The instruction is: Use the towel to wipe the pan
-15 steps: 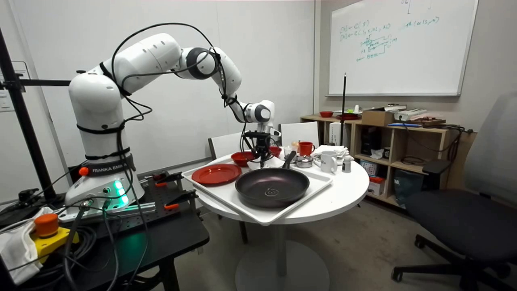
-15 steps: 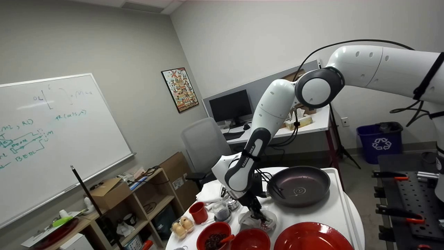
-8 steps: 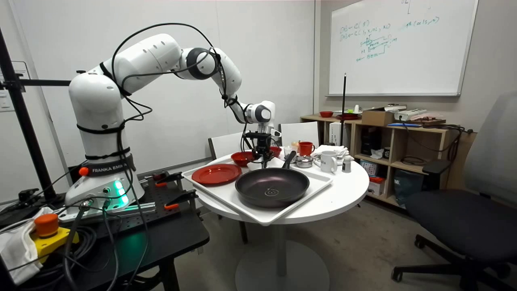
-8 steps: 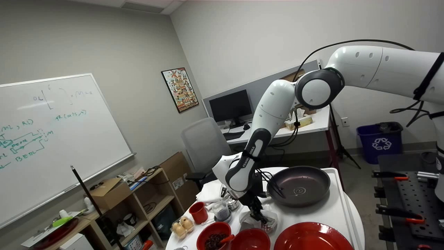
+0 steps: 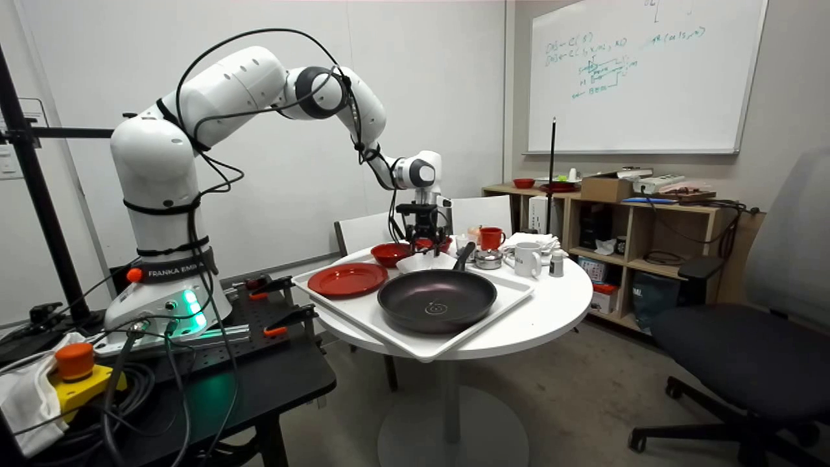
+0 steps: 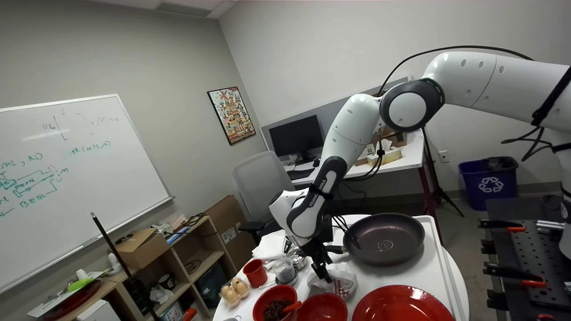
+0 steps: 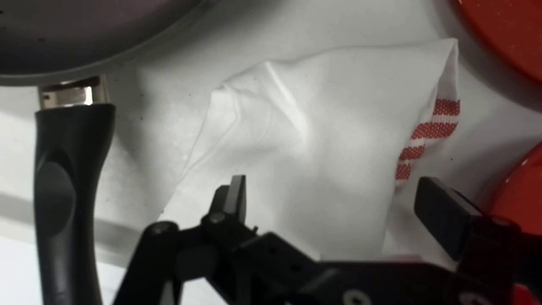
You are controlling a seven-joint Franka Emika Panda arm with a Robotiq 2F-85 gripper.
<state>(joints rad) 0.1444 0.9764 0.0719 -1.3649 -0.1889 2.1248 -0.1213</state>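
Observation:
The towel (image 7: 330, 118), white with red stripes at one folded edge, lies crumpled on the white tray beside the pan. Above it my gripper (image 7: 332, 199) stands open; the jaws are wide apart, with the cloth below and nothing pinched between them. In an exterior view the gripper (image 5: 426, 250) hovers just over the towel (image 5: 425, 262). The black pan (image 5: 438, 301) rests on the tray, and its handle (image 7: 70, 182) runs down the left of the wrist view. Another exterior view shows the towel (image 6: 343, 284) partly behind the fingers, with the pan (image 6: 388, 236) farther right.
A red plate (image 5: 348, 279) and red bowls (image 5: 390, 255) sit close around the towel. Mugs, including a white mug (image 5: 526, 259) and a red mug (image 6: 255, 273), stand on the round table, as do a metal tin (image 5: 488, 259) and eggs (image 6: 234, 292). The tray (image 5: 425, 353) has a raised rim.
My gripper was shut down at the towel; it has opened and risen a little. The towel stays on the tray, and the pan has not moved.

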